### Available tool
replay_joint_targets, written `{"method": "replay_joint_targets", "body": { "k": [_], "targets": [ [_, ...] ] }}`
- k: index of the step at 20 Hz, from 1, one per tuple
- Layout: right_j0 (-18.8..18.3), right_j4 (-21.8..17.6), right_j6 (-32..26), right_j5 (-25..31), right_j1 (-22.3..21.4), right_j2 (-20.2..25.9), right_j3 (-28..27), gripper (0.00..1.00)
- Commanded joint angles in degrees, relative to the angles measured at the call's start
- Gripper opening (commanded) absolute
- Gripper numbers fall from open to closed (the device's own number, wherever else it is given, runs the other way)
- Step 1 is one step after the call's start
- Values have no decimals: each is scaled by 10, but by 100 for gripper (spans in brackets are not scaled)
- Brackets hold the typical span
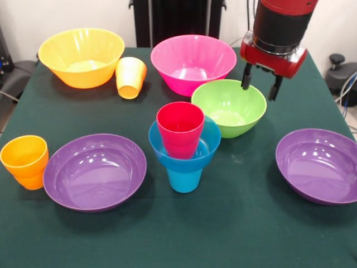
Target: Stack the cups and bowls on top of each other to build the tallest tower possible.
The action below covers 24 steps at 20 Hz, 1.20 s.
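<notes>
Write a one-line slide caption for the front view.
Open pincer hovers over the lime green bowl; beside it, a red cup sits in a blue bowl atop a blue cup.

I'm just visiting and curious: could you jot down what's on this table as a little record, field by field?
Stack so far: blue cup at the bottom, small blue bowl on it, red cup standing in that bowl
Lime green bowl: on the table behind the stack, not stacked
Gripper: open, above the lime green bowl's far rim, holding nothing
Yellow cup: tipped on its side, between the orange-yellow bowl and the pink bowl
Orange cup: upright at the left
Purple bowls: one left, one right
</notes>
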Motion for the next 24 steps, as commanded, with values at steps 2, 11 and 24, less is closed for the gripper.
{"method": "replay_joint_targets", "body": {
  "k": [2, 11, 24],
  "targets": [
    [4, 13, 121, -52, 58, 40, 18, 100],
    [12, 5, 119, -85, 73, 35, 22, 100],
    [9, 23, 118, -90, 85, 42, 5, 100]
  ]
}}
